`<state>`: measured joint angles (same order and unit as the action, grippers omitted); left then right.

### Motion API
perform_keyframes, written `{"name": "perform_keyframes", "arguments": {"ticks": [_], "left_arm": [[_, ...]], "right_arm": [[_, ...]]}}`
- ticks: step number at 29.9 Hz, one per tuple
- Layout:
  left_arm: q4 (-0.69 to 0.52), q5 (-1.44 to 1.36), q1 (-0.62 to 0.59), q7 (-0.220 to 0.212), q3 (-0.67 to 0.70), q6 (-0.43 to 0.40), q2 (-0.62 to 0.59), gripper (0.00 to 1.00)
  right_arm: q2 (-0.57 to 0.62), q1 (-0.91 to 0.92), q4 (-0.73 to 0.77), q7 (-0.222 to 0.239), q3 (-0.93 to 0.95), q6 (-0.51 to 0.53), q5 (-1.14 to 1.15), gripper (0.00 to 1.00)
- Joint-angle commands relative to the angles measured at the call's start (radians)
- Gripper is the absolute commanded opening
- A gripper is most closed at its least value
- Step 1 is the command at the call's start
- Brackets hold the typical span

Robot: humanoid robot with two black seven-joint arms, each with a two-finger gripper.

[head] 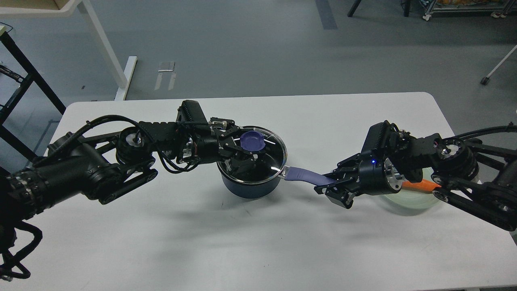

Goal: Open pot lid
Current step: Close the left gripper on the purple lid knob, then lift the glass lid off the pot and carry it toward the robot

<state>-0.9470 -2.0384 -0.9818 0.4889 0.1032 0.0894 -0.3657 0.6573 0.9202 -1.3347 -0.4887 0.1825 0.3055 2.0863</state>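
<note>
Although the lid (258,155) sits on the pot (251,184) at frame centre, apparently level with its rim, the lift looks ready to begin: both grips seem set, raising is what remains. The white table (242,250), matte and round-cornered, fills the lower frame. The pot is a dark navy, smooth-walled cylinder; its long purple-blue handle (301,174) runs right into the right gripper (329,186), whose fingers close around the handle's end. The lid is clear glass with a thin steel rim. Smallest, the purple-blue knob (253,141), a shallow dished disc, sits between the left gripper's (247,146) fingers, drawn in narrow about it
</note>
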Motion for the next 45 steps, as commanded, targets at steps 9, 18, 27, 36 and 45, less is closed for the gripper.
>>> {"name": "perform_keyframes", "arguments": {"ticks": [9,18,27,36,45], "left_arm": [[-0.153,0.067,-0.052,0.000,0.003,0.004,-0.284,0.42],[-0.193,0.106,0.113,0.000,-0.022,0.162,-0.486,0.43],[-0.138,0.107,0.268,0.000,-0.020,0.259,-0.499,0.44],[-0.023,0.107,0.334,0.000,-0.020,0.300,-0.484,0.45],[0.010,0.109,0.368,0.000,-0.019,0.300,-0.463,0.54]], "right_arm": [[0.005,0.000,-0.001,0.000,0.002,0.000,0.000,0.24],[0.001,0.000,0.000,0.000,0.000,0.000,0.000,0.24],[0.007,0.000,-0.001,0.000,0.000,0.000,0.000,0.24],[0.008,0.000,-0.001,0.000,0.000,0.000,0.000,0.24],[0.008,0.000,-0.001,0.000,0.000,0.000,0.000,0.24]]}}
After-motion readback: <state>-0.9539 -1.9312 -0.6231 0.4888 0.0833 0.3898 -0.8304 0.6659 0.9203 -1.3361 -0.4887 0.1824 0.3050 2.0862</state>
